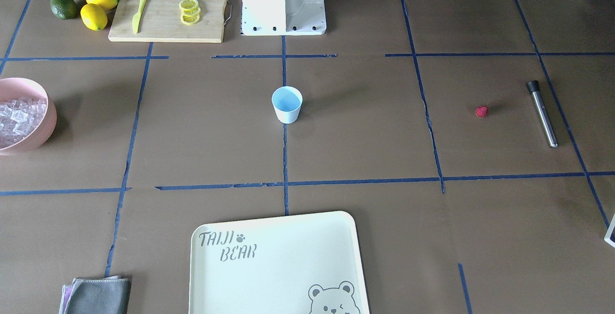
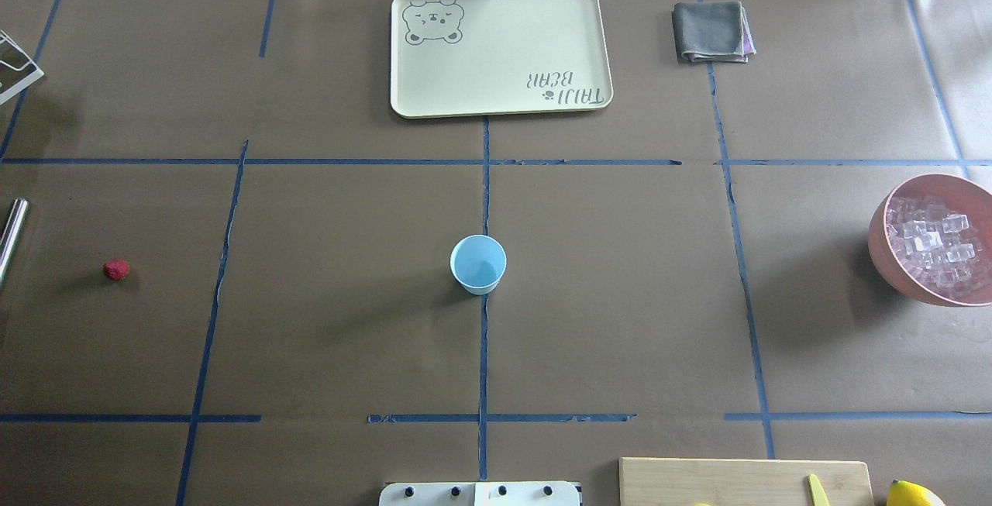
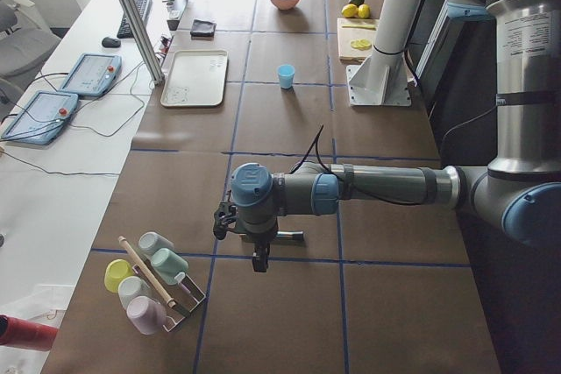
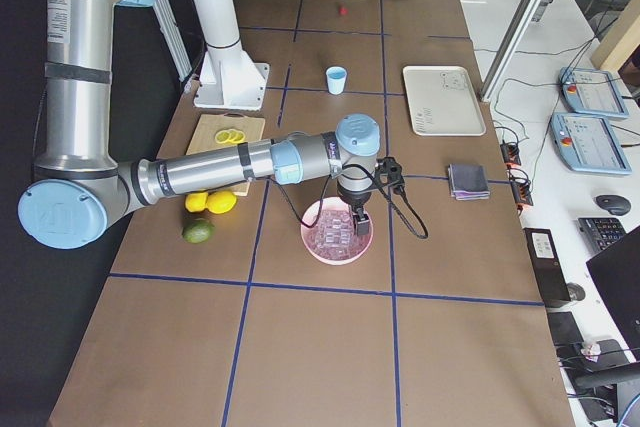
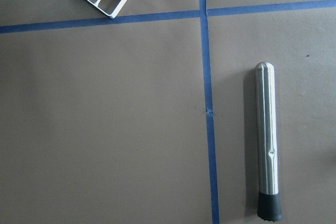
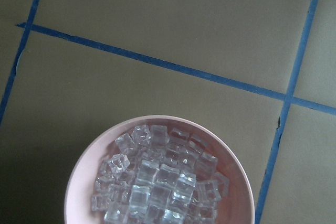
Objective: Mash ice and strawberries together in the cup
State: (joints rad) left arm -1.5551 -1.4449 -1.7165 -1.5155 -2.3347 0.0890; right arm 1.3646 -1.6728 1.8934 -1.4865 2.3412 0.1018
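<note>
The pale-blue cup (image 1: 287, 105) (image 2: 478, 263) stands upright and empty at the table's centre. The ice (image 6: 157, 182) (image 2: 934, 242) fills a pink bowl (image 1: 48, 112) at the robot's right end. One small red raspberry (image 1: 481, 111) (image 2: 116, 270) lies on the paper at the robot's left end, beside a steel muddler (image 5: 268, 145) (image 1: 543, 114). In the side views my left gripper (image 3: 260, 260) hangs over the muddler and my right gripper (image 4: 358, 227) hangs over the bowl. I cannot tell whether either is open or shut. No fingers show in the wrist views.
A cream tray (image 2: 504, 95) and a folded grey cloth (image 2: 711, 31) lie on the far side. A cutting board (image 1: 168, 11) carries a yellow knife and lemon slices, with lemons (image 1: 98, 8) and a green fruit (image 1: 63, 6) beside it. A cup rack (image 3: 153, 282) stands at the left end.
</note>
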